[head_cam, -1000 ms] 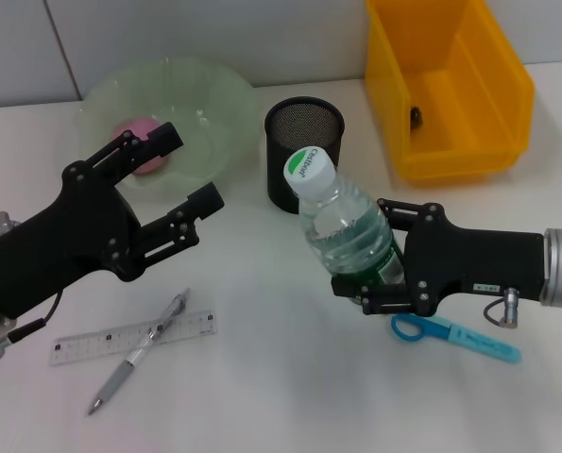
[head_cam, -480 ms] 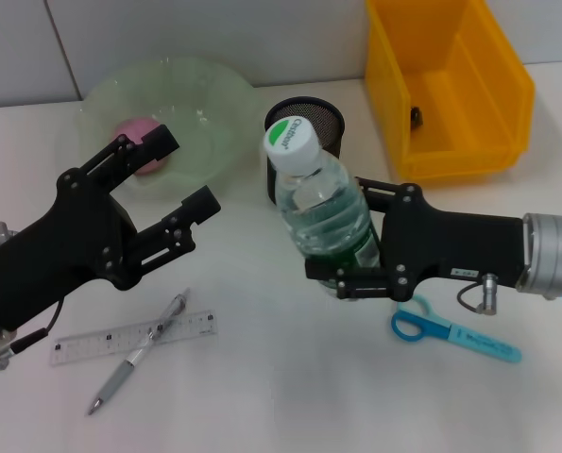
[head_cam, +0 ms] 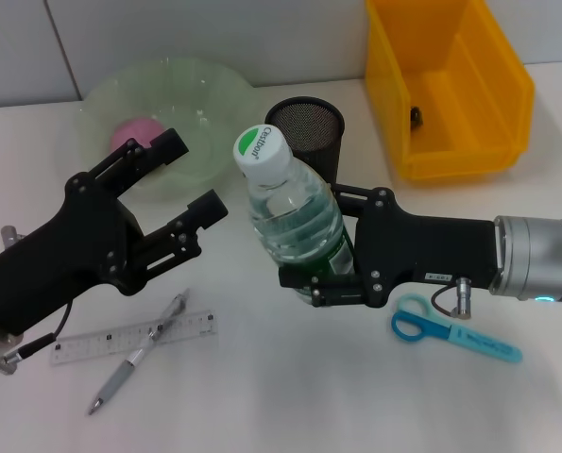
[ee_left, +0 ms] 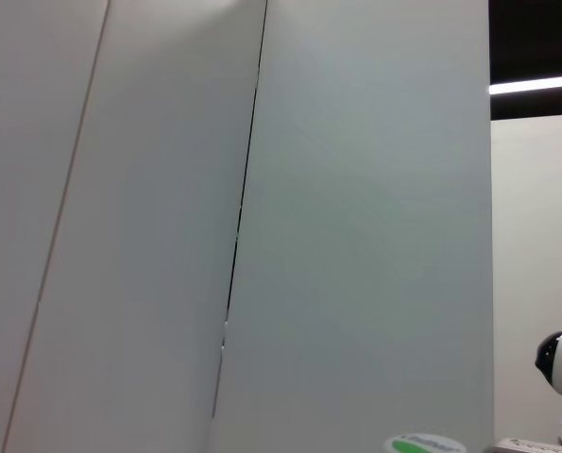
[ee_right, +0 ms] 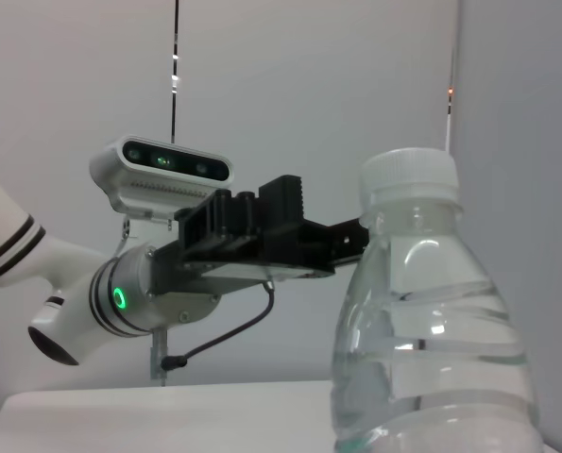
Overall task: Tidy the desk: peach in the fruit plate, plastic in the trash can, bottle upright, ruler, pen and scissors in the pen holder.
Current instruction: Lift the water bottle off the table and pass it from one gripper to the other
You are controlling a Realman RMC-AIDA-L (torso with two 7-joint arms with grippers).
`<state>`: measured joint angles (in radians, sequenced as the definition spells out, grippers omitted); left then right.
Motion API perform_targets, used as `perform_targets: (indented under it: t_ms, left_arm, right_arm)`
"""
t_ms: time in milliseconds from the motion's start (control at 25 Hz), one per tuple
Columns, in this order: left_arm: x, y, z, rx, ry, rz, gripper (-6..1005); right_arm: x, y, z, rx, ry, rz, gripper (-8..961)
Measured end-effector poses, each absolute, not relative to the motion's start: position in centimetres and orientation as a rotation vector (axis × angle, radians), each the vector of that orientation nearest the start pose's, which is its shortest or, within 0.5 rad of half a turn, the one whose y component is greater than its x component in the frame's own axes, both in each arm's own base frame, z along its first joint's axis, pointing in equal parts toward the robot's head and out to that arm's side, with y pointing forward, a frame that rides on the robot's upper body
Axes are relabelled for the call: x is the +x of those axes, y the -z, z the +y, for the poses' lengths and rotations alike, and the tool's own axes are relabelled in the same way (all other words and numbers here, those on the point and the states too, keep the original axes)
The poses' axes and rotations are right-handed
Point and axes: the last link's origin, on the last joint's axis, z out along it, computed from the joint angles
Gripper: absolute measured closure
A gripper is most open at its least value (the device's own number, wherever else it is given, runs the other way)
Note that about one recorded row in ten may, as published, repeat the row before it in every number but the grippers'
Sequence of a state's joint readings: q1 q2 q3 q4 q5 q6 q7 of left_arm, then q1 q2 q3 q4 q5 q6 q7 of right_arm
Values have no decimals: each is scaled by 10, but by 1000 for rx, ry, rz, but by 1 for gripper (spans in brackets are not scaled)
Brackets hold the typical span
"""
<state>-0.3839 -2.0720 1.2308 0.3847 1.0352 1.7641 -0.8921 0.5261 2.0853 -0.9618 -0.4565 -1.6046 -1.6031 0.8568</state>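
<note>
One bottle (head_cam: 293, 217) stands upright just in front of the pen holder (head_cam: 304, 132), clamped low on its body by the right gripper (head_cam: 311, 276). One ruler (head_cam: 92, 343) and one pen (head_cam: 137, 352) lie crossed, forward-left of the holder. One pair of scissors (head_cam: 455, 335) lies forward-right. The left gripper (head_cam: 186, 177), fingers spread and empty, hovers beside the fruit plate (head_cam: 205, 94), which holds one peach (head_cam: 134, 132). Bare tabletop lies between ruler and scissors.

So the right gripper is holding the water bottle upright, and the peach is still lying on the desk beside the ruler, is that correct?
Not quite. The right gripper does hold the water bottle upright, but the peach is already in the green fruit plate, not beside the ruler. The head view shows this.
</note>
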Motion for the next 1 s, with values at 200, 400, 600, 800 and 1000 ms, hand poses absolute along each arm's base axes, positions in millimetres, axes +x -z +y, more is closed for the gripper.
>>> perform_targets:
  t_ms: [200,400,600,800,1000]
  left_arm:
    - [-228,13,275,-2402,1483,-260,206]
    - [-226,15,277,-2427,1476,-257,206]
    - [-222,18,278,-2461,1474,-247,206]
    - [-220,20,277,-2470,1482,-240,207]
    - [-217,21,278,-2485,1490,-235,207]
  right_arm:
    - [224,39,309,-2710,-1016,21,152]
    - [221,42,309,-2731,-1021,14,151]
    - [218,46,308,-2754,-1026,12,150]
    - [216,50,306,-2777,-1025,9,149]
    - [217,51,305,-2782,-1027,15,147]
